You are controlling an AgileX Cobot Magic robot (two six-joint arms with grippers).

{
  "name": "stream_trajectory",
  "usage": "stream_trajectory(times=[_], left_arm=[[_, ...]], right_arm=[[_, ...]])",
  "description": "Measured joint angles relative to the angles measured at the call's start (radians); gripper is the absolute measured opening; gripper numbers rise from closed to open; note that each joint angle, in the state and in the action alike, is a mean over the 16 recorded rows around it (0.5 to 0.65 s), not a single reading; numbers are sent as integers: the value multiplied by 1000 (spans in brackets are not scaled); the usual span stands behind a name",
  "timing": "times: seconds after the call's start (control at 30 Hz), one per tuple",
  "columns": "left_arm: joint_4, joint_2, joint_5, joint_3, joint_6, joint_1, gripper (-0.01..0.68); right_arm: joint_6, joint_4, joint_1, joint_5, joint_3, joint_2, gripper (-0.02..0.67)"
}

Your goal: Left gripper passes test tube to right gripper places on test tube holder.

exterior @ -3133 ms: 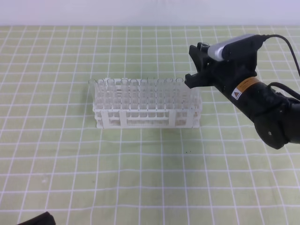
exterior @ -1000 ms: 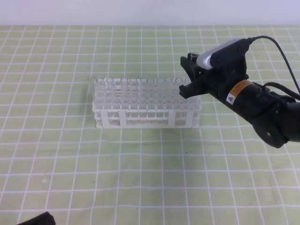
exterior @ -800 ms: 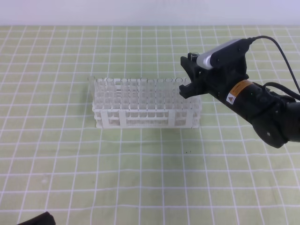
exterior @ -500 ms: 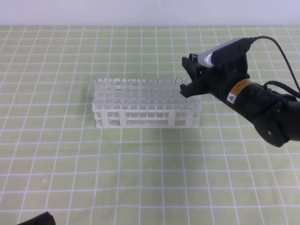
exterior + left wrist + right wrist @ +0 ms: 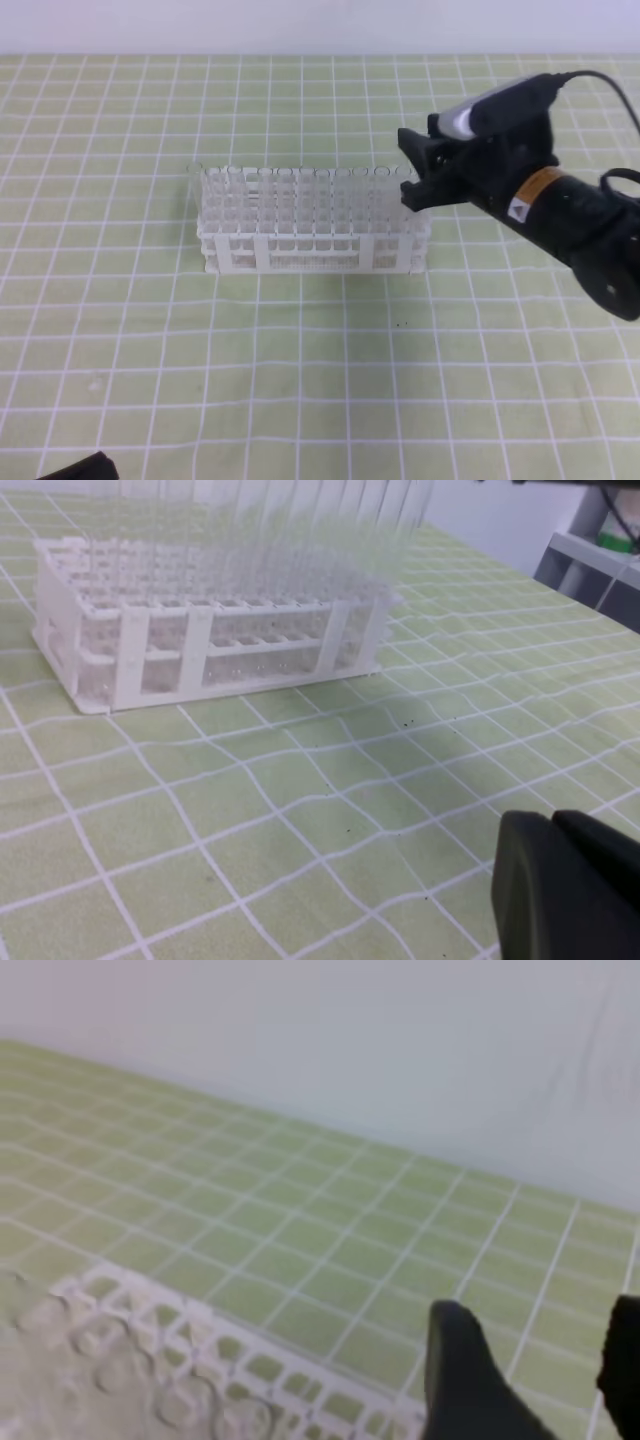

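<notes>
Hovers at the right end of the test tube holder, the right gripper, fingers spread apart and nothing between them in its own wrist view. Sits low at the front left corner of the desk, the left gripper, fingers pressed together and empty, well apart from the holder. Cannot single out the test tube: held by neither gripper, and probably one of the clear tubes at the holder's right end, though not distinguishable from its neighbours. Main risk from here, as a judgement: catching a tube rim with an open finger while pulling back, since the fingertips hang just beside the rightmost tubes near rim height. Could tilt a tube, lift it partly out of its hole, or drag the light holder sideways along the desk. Could also matter if the tube is not fully seated, leaning in its hole and easy to snag. Safest to rise straight up before swinging away to the right. Plenty of bare desk to the right of the holder and along the back edge; wide open room in front as well. Least room toward the left, where the tubes crowd the holder.
</notes>
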Motion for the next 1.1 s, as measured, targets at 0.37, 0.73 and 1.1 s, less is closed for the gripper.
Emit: stream_trajectory(times=[0.37, 0.73, 1.1], left_arm=[[0, 1, -3, 3, 0, 0, -2], [0, -2, 3, -3, 0, 0, -2], [0, -1, 0, 0, 0, 0, -2]], right_arm=[[-1, -2, 0, 93, 72, -221, 264], [17, 12, 0, 418, 130, -552, 104], [69, 122, 0, 837, 200, -891, -10]])
